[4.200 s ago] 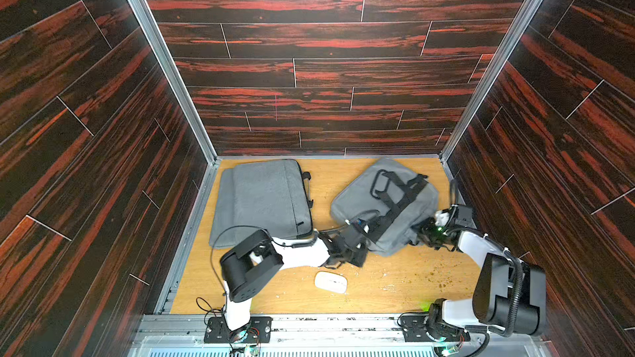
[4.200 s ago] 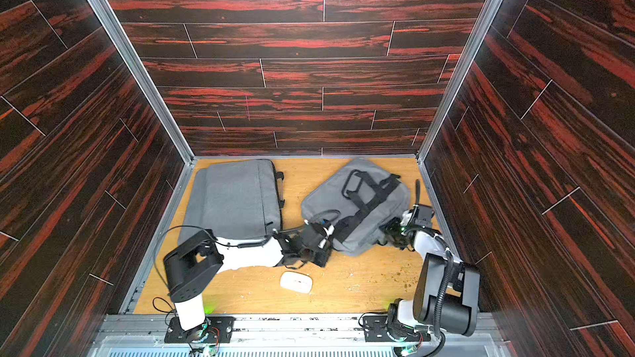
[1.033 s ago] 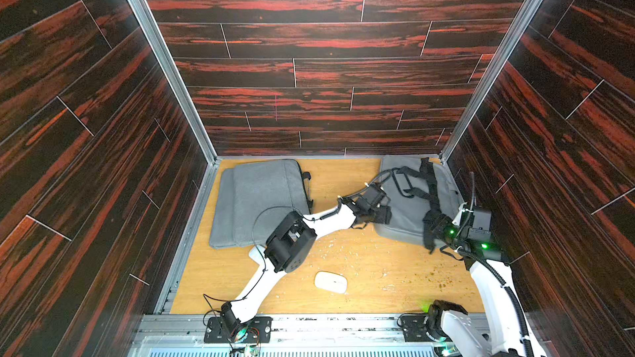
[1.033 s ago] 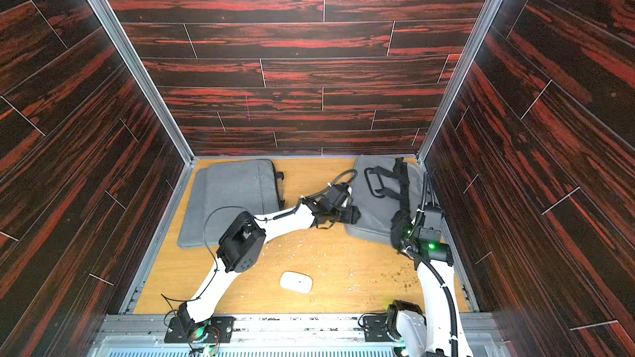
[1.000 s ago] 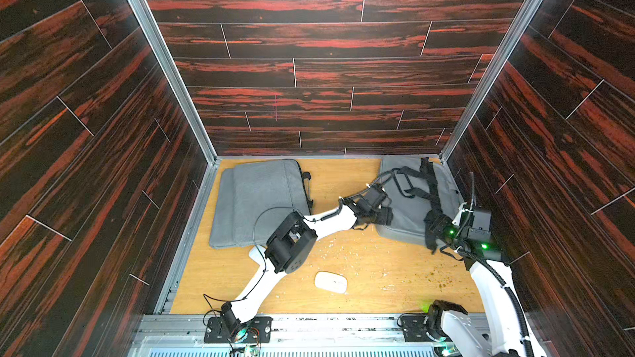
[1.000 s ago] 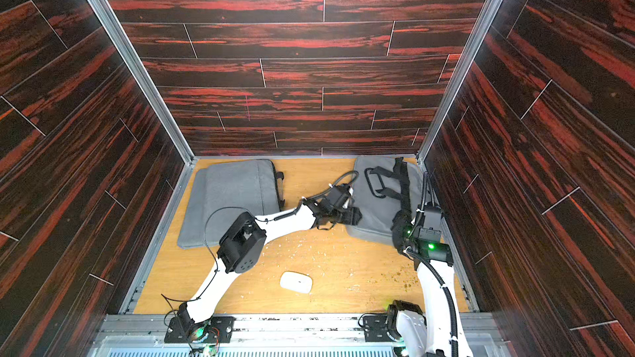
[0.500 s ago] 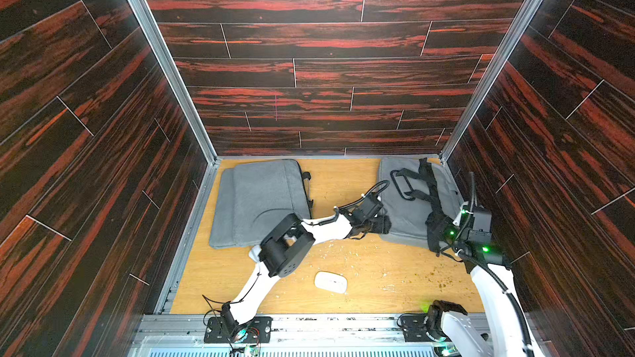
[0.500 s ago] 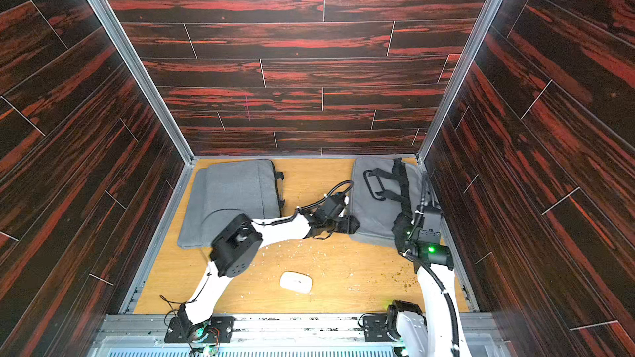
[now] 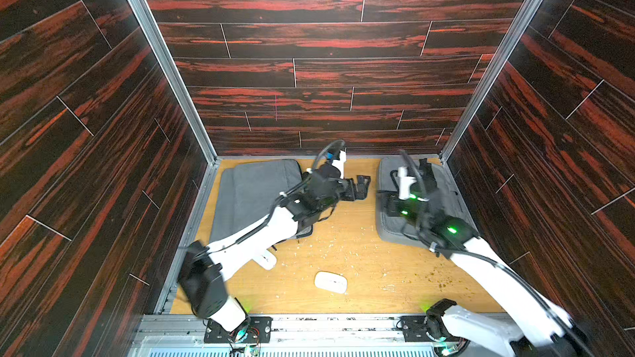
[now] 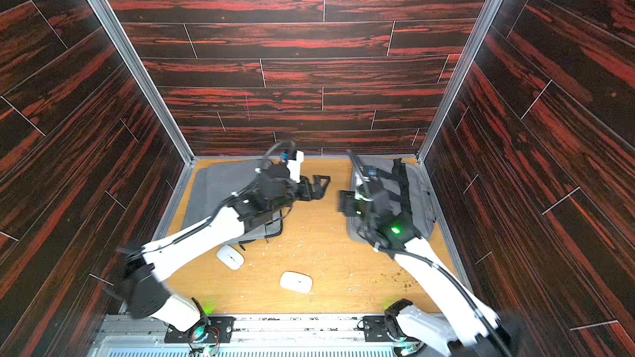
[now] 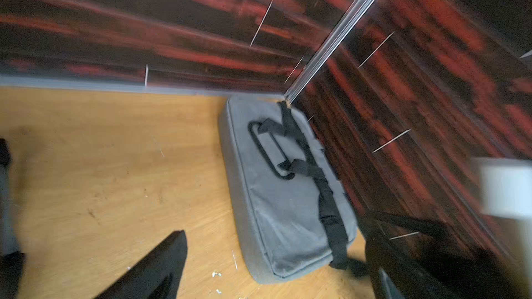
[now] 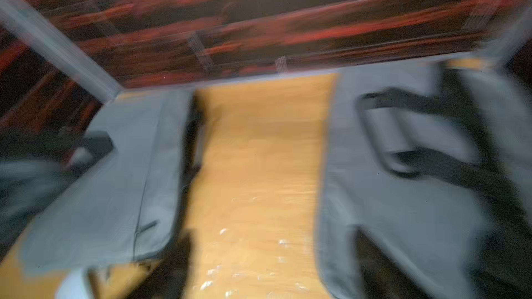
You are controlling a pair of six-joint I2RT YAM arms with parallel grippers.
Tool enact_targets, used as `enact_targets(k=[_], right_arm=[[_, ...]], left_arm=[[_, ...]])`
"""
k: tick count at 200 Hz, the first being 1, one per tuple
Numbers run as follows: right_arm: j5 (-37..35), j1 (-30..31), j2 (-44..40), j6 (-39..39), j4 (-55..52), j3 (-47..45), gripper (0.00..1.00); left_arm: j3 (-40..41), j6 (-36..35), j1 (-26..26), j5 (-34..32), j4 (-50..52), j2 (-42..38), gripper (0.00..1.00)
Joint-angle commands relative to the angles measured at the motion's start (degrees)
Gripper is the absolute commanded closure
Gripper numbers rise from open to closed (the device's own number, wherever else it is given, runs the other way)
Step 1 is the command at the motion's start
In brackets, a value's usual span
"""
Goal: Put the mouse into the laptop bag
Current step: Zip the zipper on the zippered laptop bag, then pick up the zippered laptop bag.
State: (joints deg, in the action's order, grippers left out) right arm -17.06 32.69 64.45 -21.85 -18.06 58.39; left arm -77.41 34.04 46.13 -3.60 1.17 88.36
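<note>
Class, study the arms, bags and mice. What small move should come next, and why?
Probably move the left gripper left to the far side of the plain bag: the gripper looks open and empty, hanging between the plain bag and the strapped bag, while the plain bag lies untouched on the table.

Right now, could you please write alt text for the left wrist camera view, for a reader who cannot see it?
A grey laptop bag with a black handle and shoulder strap lies flat on the wooden table, tucked into the corner where two dark red wood-grain walls meet. A blurred black fingertip of the left hand juts into the foreground, touching nothing.
</note>
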Motion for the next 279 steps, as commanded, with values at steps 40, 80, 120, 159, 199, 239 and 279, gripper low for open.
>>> enact_targets(k=[40, 80, 120, 159, 199, 239, 279], right_arm=[[-1.6, -4.2, 0.9, -5.3, 31.1, -10.0, 0.02], [16.6, -9.9, 16.6, -3.4, 22.6, 3.0, 0.02], [34.0, -8.1, 23.0, -9.8, 34.7, 1.1, 0.20], [43.2, -0.9, 35.8, -6.8, 20.5, 12.8, 0.40], [43.4, 2.4, 44.8, -5.4, 13.3, 19.2, 0.38], [40.8, 4.1, 52.8, -3.5, 4.6, 26.9, 0.31], [39.7, 4.7, 60.7, -3.8, 1.3, 34.2, 0.30]], left_arm=[[12.3, -3.0, -1.2, -11.1, 5.6, -11.4, 0.00], [15.7, -5.2, -2.1, -20.4, 12.2, -17.8, 0.00], [20.7, 2.2, -9.0, -26.0, 23.7, -24.2, 0.00], [25.0, 9.9, -22.2, -21.8, 36.0, -28.6, 0.00], [31.2, 11.8, -36.9, -10.7, 35.2, -31.3, 0.00], [32.8, 9.3, -50.0, -4.4, 32.9, -26.9, 0.00], [32.6, 8.0, -54.9, 3.7, 26.4, -21.2, 0.00]])
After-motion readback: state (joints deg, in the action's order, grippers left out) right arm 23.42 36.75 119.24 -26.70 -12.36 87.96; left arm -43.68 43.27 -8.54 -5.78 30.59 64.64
